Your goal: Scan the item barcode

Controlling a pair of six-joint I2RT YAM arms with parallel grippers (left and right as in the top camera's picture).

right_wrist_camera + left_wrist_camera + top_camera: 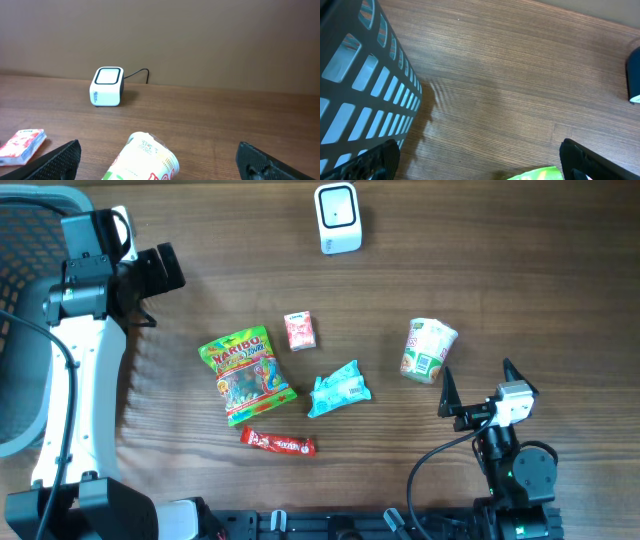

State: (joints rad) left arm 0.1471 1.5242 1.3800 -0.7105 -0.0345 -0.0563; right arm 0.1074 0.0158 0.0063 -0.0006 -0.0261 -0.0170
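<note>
Gaping at full spread and gripping nothing: left gripper (477,164), hanging just beside the basket (355,85); right gripper (476,375), likewise released, facing the noodle cup (429,350) lying on its side just ahead. Lying left of the cup: one gummy bag (245,374), one pink packet (300,330), one blue packet (338,389), one red bar (278,443). Standing at the far edge, well apart: one scanner (337,218).

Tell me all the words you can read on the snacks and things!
"HARIBO": on the green candy bag.
The pink packet, blue packet, red bar, cup and white scanner all have print on them, but it is too small or blurred to read.
</note>
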